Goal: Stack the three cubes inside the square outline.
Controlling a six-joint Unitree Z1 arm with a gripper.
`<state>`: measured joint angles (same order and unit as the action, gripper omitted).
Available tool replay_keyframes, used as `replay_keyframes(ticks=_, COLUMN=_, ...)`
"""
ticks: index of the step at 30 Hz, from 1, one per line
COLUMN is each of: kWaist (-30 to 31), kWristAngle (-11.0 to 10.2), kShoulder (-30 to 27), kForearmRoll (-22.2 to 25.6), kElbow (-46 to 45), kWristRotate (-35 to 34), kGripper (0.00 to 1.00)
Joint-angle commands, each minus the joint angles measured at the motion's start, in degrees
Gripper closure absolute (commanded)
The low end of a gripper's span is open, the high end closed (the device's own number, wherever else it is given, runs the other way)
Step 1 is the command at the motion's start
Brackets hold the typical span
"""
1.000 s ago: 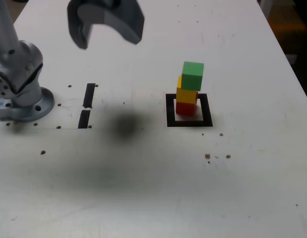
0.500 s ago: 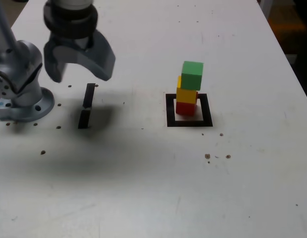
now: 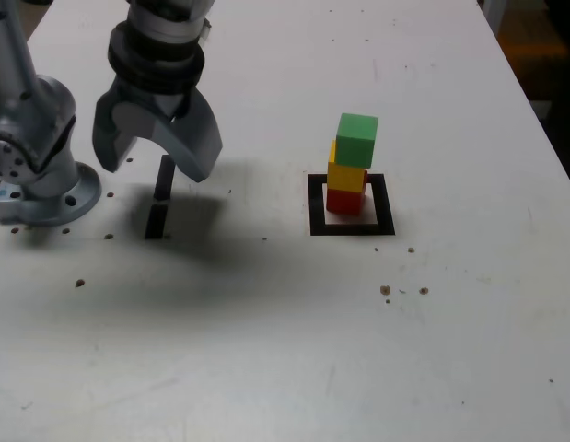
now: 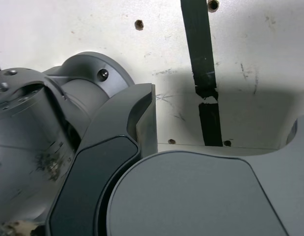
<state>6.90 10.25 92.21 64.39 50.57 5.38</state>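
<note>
Exterior view takes in the white table (image 3: 285, 350), and at its left edge stands the grey arm base (image 3: 36, 157) on its round flange. From above, the arm reaches down so that the gripper (image 3: 154, 158) hangs over the two short black tape strips (image 3: 160, 195), jaws spread wide and holding nothing, fingertips pointing down at the table. Its shadow falls on the surface just beneath and to the exterior view's right of it.

Well apart, toward the exterior view's right, lies the square outline (image 3: 351, 204). Inside it the three cubes stand stacked: the red cube (image 3: 344, 200) at the bottom, the yellow cube (image 3: 346, 175) on it, the green cube (image 3: 357, 140) on top, set slightly off to the exterior view's right and a little turned.

Wrist view shows none of the stack. It shows instead the arm base (image 4: 39, 147) close up, one gripper finger (image 4: 117, 167), and the two tape strips (image 4: 203, 73) end to end with a small gap between them, plus small screw holes in the table (image 4: 93, 29).

Compared with half a second ago, the gripper has shifted slightly toward the exterior view's right and sits lower over the strips; a second ago it was higher and blurred. The stack has not changed.
</note>
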Motion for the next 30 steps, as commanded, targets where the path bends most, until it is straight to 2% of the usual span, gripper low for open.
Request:
replay_keyframes(ticks=1, kWaist=-0.1, kWristAngle=0.1, kShoulder=-1.1, kForearmRoll=-1.3, kElbow=-0.9, kWristRotate=-0.9, kGripper=0.0)
replay_keyframes(ticks=7, kWaist=0.0, kWristAngle=-0.4, kShoulder=-3.1, kForearmRoll=-7.8, kElbow=-5.5, kWristRotate=-7.0, kGripper=0.0)
replay_keyframes(ticks=13, kWaist=0.0, kWristAngle=-2.1, kShoulder=-3.0, kForearmRoll=-7.7, kElbow=-7.1, kWristRotate=-11.2, kGripper=0.01)
replay_keyframes(ticks=18, kWaist=0.0, kWristAngle=-3.4, kShoulder=-2.6, kForearmRoll=-7.7, kElbow=-8.1, kWristRotate=-12.1, kGripper=0.01)
replay_keyframes(ticks=30, kWaist=0.0, kWristAngle=-0.9, kShoulder=-4.8, kForearmRoll=-8.4, kElbow=-10.1, kWristRotate=-9.8, kGripper=0.01)
